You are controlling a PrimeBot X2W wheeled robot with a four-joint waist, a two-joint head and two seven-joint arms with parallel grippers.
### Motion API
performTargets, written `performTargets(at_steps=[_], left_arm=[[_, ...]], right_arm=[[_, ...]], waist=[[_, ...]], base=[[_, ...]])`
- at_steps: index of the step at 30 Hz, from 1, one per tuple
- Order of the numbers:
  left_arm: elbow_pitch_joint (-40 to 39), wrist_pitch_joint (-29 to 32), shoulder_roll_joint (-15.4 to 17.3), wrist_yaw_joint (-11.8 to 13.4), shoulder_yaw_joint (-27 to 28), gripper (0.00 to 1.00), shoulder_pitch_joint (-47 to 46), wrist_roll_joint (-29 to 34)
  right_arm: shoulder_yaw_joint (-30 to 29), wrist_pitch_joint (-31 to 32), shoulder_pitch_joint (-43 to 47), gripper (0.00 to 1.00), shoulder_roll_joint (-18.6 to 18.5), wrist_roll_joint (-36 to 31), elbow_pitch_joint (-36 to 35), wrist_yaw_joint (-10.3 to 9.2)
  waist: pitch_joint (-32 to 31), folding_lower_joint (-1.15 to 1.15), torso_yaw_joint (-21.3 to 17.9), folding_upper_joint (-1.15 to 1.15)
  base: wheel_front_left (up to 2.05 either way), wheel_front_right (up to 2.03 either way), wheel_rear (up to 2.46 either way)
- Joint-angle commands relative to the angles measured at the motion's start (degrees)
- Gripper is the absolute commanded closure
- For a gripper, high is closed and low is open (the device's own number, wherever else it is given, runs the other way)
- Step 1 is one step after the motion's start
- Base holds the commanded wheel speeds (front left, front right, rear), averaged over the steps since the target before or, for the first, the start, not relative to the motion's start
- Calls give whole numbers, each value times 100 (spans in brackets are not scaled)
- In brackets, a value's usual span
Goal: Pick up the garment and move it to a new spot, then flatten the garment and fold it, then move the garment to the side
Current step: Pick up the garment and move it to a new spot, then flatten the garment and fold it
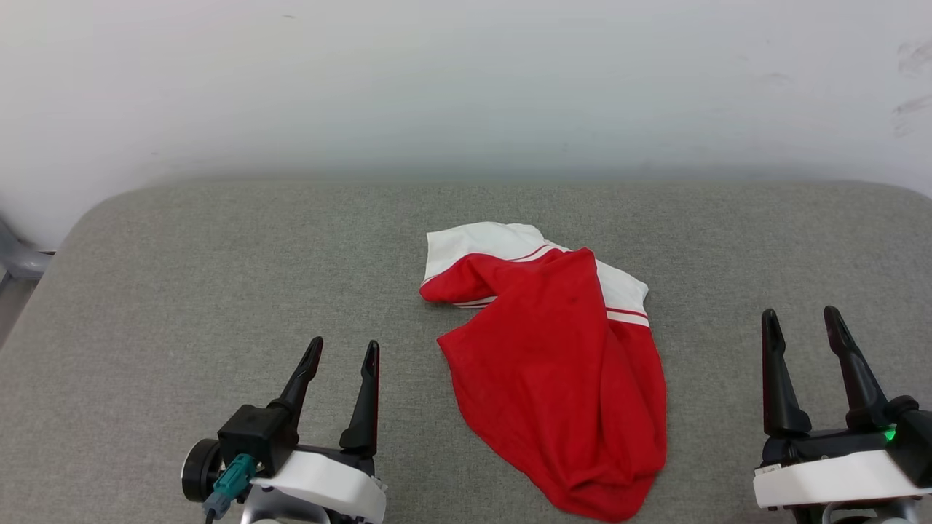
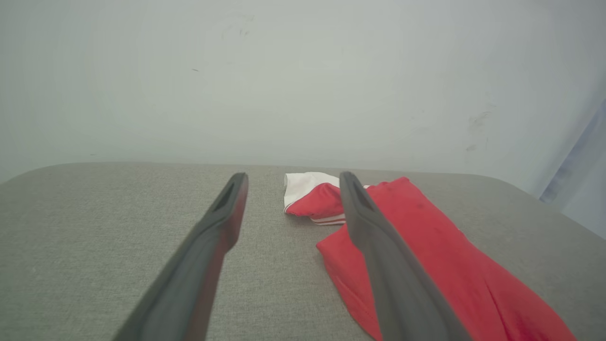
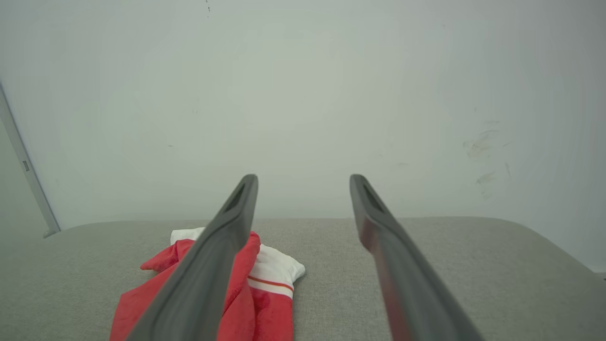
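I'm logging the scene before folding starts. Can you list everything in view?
surface: one, grey fabric, spans the foreground.
garment: one, red with white sleeves, crumpled near the surface's middle.
wall: one, white, lightly scuffed, behind the surface.
left gripper: one, dark fingers, open, lower left, clear of the garment.
right gripper: one, dark fingers, open, lower right, clear of the garment.

The garment (image 1: 561, 364) is soft, matt, creased cloth, the counter (image 1: 182, 291) is covered in coarse grey woven fabric, and the wall (image 1: 437, 87) looks smooth and matt.
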Motion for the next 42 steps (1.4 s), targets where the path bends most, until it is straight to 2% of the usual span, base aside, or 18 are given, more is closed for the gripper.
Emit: performTargets(at_steps=[1,6,11,14,16,18,28,29,33,37,42], left_arm=[[26,-28,-67,-106,109,0,55,96],[92,-28,-233,-315,340,0,43,277],[124,-28,-351,-482,487,0,9,432],[135,-28,-403,-540,574,0,-63,499],[129,-28,-447,-586,611,0,-130,539],[129,-29,-482,-631,627,0,-173,574],[83,-23,-586,-795,696,0,-567,538],[83,-23,-586,-795,696,0,-567,538],[76,-23,-594,-821,686,0,-674,558],[77,-23,-603,-820,639,0,-783,515],[23,-23,-603,-762,509,0,-912,419]], right_arm=[[5,-12,38,0,4,-27,0,-4],[4,-12,32,0,4,-22,26,-4],[184,-11,22,0,4,26,445,-3],[258,316,-282,0,-1,-82,675,-4],[429,766,-511,0,8,-48,777,-2],[352,1330,-819,0,-14,10,881,-6],[300,4508,-2473,0,-628,343,1648,-5],[300,4508,-2473,0,-628,343,1648,-5],[328,5671,-3064,0,-888,530,2056,-4],[349,6506,-3596,0,-1146,703,2388,-4],[445,6966,-4042,0,-1421,617,2639,-4]], waist=[[11,0,-1,0],[42,0,13,0],[143,0,106,0],[263,0,173,0],[379,0,235,0],[504,0,311,0],[1235,0,844,0],[1235,0,844,0],[1510,0,1048,0],[1741,0,1227,0],[1964,0,1420,0]], base=[[0,0,0],[0,0,0],[0,0,0],[0,0,0],[0,0,0],[0,0,0],[0,0,0],[0,0,0],[0,0,0],[0,0,0],[0,0,0]])
